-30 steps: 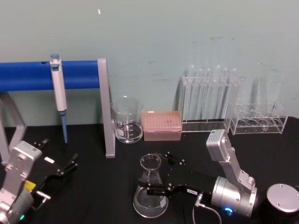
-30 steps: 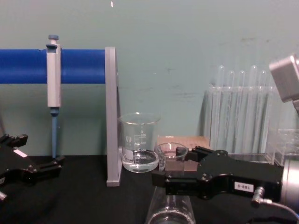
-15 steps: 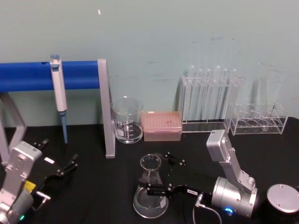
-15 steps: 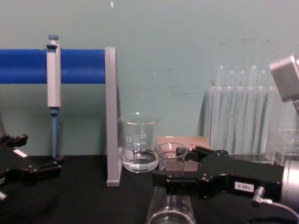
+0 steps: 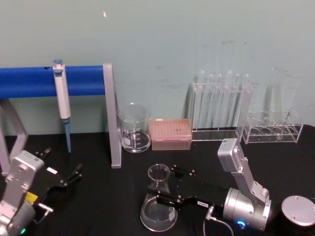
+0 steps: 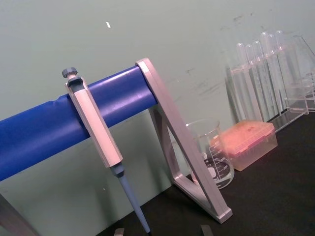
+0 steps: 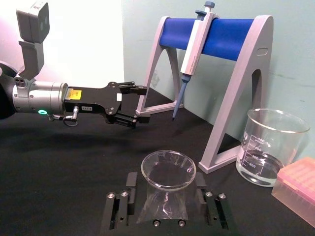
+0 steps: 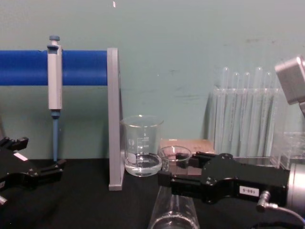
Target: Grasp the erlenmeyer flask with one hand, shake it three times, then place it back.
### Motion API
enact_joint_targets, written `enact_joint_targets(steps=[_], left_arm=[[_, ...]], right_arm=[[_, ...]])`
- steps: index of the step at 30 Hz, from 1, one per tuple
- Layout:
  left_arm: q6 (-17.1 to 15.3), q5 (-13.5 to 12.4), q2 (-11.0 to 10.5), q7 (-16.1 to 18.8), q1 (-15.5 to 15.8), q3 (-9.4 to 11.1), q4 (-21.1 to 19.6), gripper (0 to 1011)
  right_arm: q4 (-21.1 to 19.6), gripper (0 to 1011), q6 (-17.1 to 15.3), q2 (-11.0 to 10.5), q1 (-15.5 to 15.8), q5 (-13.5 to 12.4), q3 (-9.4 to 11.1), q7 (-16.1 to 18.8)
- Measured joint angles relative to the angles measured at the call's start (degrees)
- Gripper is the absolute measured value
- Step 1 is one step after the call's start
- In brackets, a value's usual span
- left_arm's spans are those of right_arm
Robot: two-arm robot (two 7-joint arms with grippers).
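The erlenmeyer flask (image 5: 158, 206) stands upright on the black counter (image 5: 98, 206), near its front edge and well in front of the beaker (image 5: 134, 129) and the pink tip box (image 5: 170, 132). The right gripper (image 5: 165, 185) reaches in from the right at neck height. Its 2 fingers (image 7: 123, 206) are spread to either side of the neck, and in the right wrist view a thin gap shows on each side, so the glass does not look pinched yet. The step in hand appears to be closing the grasp. To do it well, the fingers should close slowly and evenly below the flared rim, so neither side nudges the flask first and tips it, and grip firmly enough that smooth glass cannot slip through 3 shakes. The left gripper (image 5: 69, 178) rests low at the left with its fingers apart, well clear of the flask.
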State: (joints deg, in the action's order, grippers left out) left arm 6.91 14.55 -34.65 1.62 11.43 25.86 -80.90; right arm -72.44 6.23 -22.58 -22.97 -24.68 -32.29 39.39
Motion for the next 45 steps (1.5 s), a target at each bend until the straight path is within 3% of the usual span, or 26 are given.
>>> enact_joint_targets(steps=[7, 10, 39, 45], left_arm=[[0.0, 0.0, 0.0, 0.0, 0.0, 0.0, 0.0, 1001], [0.0, 0.0, 0.0, 0.0, 0.0, 0.0, 0.0, 1001], [0.0, 0.0, 0.0, 0.0, 0.0, 0.0, 0.0, 1001], [0.0, 0.0, 0.0, 0.0, 0.0, 0.0, 0.0, 1001]], right_arm=[[0.0, 508, 0.0, 0.0, 0.0, 0.0, 0.0, 0.0], [0.0, 452, 0.0, 0.0, 0.0, 0.0, 0.0, 0.0], [0.0, 449, 0.0, 0.0, 0.0, 0.0, 0.0, 0.0], [-0.5, 449, 0.1, 0.0, 0.4, -1.1, 0.4, 0.4]])
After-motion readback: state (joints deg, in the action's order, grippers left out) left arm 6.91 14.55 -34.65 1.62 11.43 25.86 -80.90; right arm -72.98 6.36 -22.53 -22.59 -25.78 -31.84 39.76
